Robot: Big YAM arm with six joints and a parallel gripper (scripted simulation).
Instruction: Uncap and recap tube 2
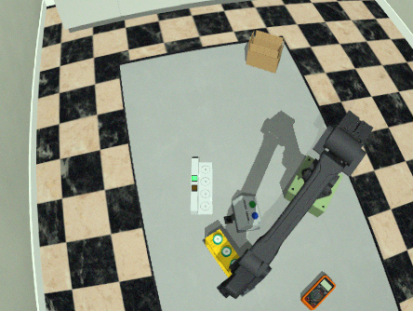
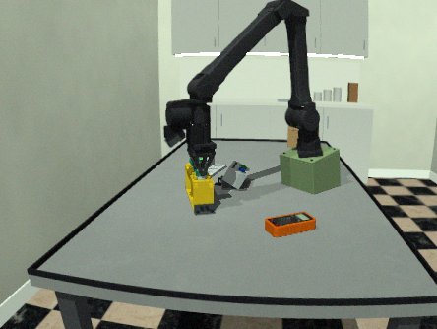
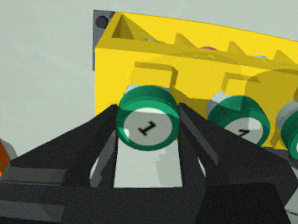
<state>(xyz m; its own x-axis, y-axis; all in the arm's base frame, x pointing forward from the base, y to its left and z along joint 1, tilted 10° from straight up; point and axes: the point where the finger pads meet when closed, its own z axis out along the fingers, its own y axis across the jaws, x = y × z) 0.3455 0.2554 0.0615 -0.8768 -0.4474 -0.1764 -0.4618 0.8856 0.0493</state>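
The yellow decapping station holds the capped tubes. My gripper is shut on the green-rimmed cap of tube 1, which sits on its tube at the station's end. The cap of tube 2 sits beside it, and the cap of tube 3 is partly in view. The white cap tray shows no caps in its nests. Its green lamp is lit; the amber lamp is dark. The grey housing carries the blue CYCLE key and green READY key.
An orange multimeter lies on the table near the station. A cardboard box stands at the far edge. The green base block carries the arm. The arm passes over the table and hides part of the station in the top view.
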